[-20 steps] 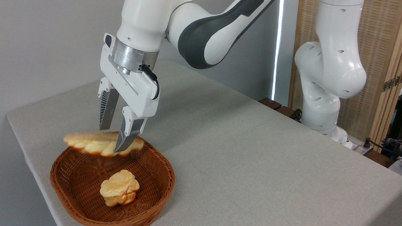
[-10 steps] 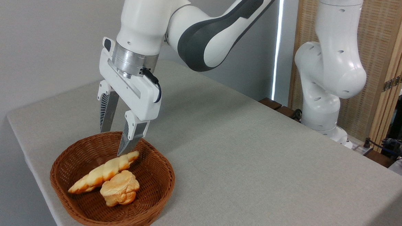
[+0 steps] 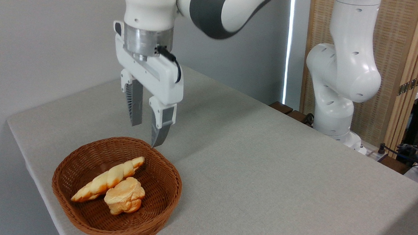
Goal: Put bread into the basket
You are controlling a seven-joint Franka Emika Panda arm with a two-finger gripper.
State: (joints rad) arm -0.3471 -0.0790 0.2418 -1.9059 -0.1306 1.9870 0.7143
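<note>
Resting nearest the camera, the basket (image 3: 82,214), a shallow reddish-brown wicker bowl, sits at the front left corner of the surface (image 3: 263,177), which is covered in pale grey cloth. Inside it lies the bread (image 3: 107,179), a long twisted pastry, pale yellow with toasted orange patches; it runs diagonally from the lower left wall up toward the back rim, and its middle touches a small lumpy bun (image 3: 124,195) lying just in front of it. Above and just behind the basket's back rim hangs the end effector (image 3: 147,134), its two ribbed fingers spread apart and holding nothing, their tips clear of both the wicker and the bread. The placing looks done, so the step in hand is judged to be the retreat. Doing it well would mean lifting straight up and away with the fingers kept apart, so that neither tip catches the rim or nudges the basket toward the nearby surface edge. Farther back, the white and dark grey arm (image 3: 218,10) rises out of the top of the view, and a second, white arm stands at the far right, in front of a slatted wooden screen (image 3: 395,52).
</note>
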